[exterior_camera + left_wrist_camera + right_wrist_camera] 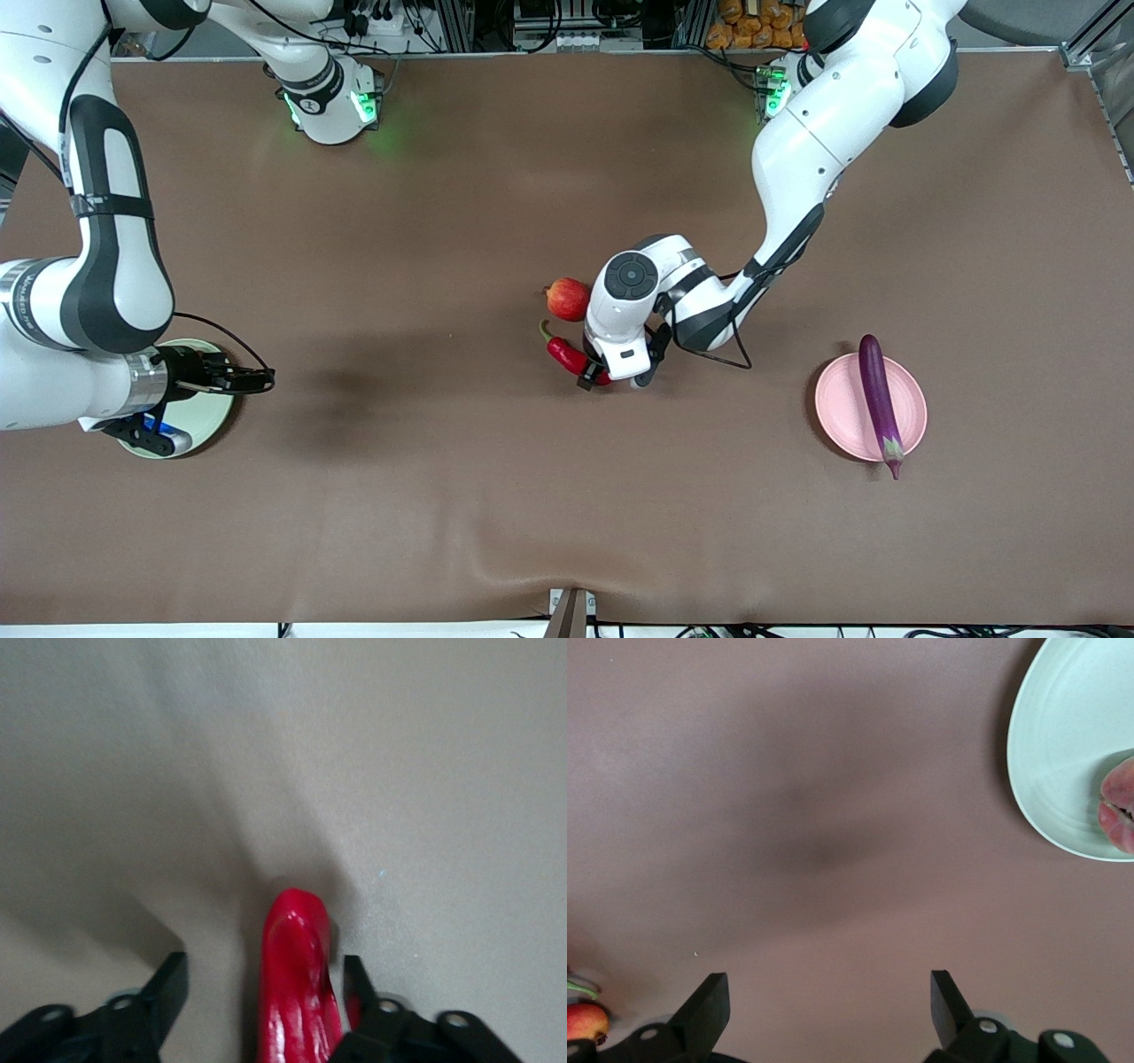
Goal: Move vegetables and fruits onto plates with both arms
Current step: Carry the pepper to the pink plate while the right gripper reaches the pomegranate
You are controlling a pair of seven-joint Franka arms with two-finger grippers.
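A red chili pepper (567, 354) lies mid-table, just nearer the camera than a red fruit (568, 299). My left gripper (613, 379) is down over the chili's tip end. In the left wrist view its fingers straddle the chili (297, 974): one finger (359, 979) is against it, the other stands apart, so the left gripper (265, 966) is open. The purple eggplant (880, 399) lies across the pink plate (842, 399). My right gripper (255, 381) hangs open and empty over bare table beside the green plate (208, 421). That green plate (1054, 753) holds the peach-like fruit (1121, 815).
The brown cloth-covered table (496, 496) has wide bare stretches between the two plates. The right arm's wrist hides much of the green plate in the front view. A small bracket (571, 611) sticks up at the table edge nearest the camera.
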